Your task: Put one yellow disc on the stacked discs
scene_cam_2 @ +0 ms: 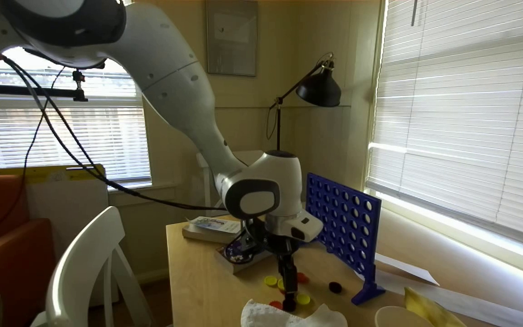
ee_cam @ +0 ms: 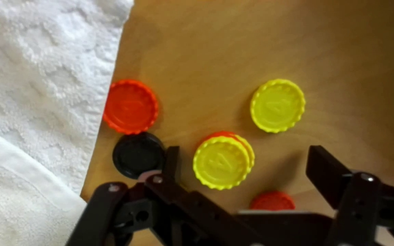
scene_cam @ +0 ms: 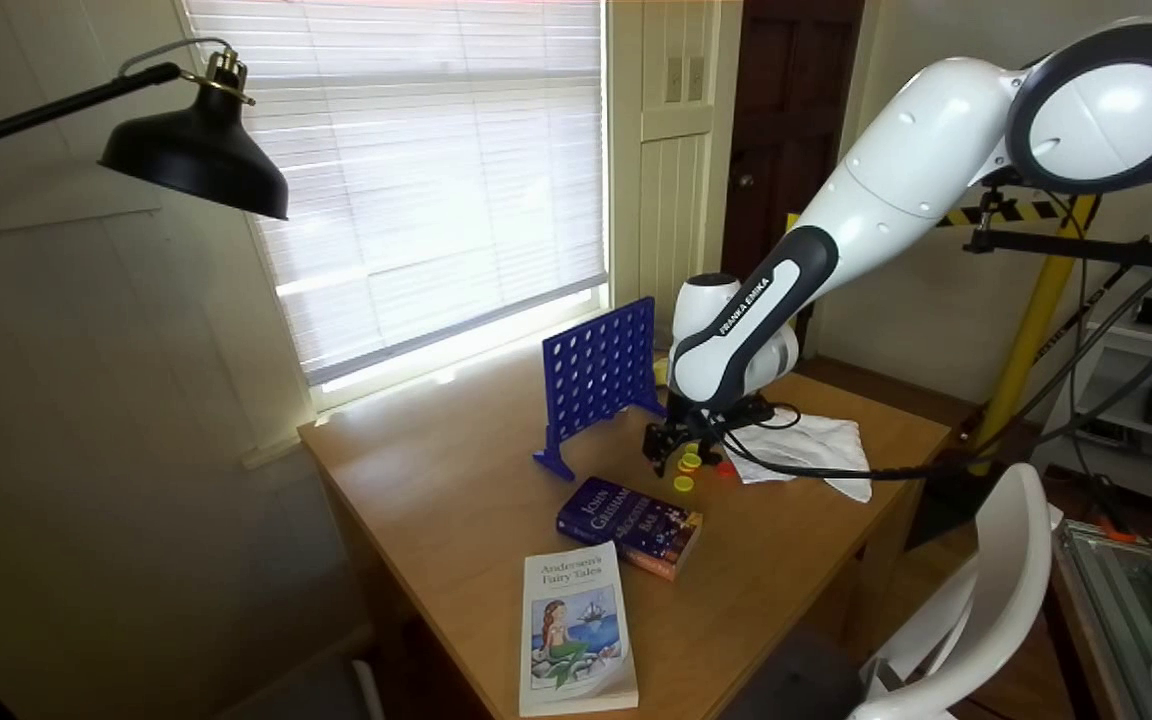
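The stacked discs (ee_cam: pixel 221 163) are a short, uneven pile with yellow on top and red and yellow edges below; they show in both exterior views (scene_cam: pixel 688 463) (scene_cam_2: pixel 281 285). A loose yellow disc (ee_cam: pixel 277 106) lies flat beside the pile, also in both exterior views (scene_cam: pixel 683 484) (scene_cam_2: pixel 270 281). Another yellow disc (scene_cam_2: pixel 303 299) lies by my gripper in an exterior view; in the wrist view it is mostly hidden behind the left finger. My gripper (ee_cam: pixel 245 153) is open and empty, pointing down, with a finger on either side of the pile in the wrist view, apart from it.
A red disc (ee_cam: pixel 130 106) and a black disc (ee_cam: pixel 139 155) lie beside the white cloth (ee_cam: pixel 46 85). Another red disc (ee_cam: pixel 273 201) is partly hidden by my gripper. The blue game grid (scene_cam: pixel 598 370) stands upright nearby. Two books (scene_cam: pixel 629 522) (scene_cam: pixel 578 630) lie farther along the table.
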Controlling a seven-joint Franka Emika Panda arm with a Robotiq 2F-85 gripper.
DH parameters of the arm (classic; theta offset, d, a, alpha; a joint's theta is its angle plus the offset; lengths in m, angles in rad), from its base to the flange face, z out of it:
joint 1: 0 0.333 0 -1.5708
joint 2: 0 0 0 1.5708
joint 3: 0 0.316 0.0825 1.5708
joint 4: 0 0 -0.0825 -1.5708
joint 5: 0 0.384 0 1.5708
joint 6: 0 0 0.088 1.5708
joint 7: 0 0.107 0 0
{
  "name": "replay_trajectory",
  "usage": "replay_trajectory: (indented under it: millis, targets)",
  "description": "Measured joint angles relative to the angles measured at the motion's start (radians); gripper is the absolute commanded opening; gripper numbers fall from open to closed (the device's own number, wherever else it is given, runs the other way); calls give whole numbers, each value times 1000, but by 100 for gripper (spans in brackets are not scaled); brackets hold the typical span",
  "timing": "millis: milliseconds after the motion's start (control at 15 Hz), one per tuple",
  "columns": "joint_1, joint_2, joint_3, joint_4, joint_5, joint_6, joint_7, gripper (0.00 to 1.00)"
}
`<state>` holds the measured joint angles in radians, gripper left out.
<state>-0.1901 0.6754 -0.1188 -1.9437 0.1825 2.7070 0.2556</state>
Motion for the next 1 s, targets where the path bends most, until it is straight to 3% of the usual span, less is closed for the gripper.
replay_trajectory:
  millis: [200, 467, 800, 1000]
  targets:
    - [0, 0, 0, 1, 0, 0, -7, 75]
    - [-1, -1, 0, 5, 0, 0, -12, 81]
    - [12, -1, -16, 8, -4, -1, -12, 74]
    - [32, -1, -42, 8, -10, -13, -12, 76]
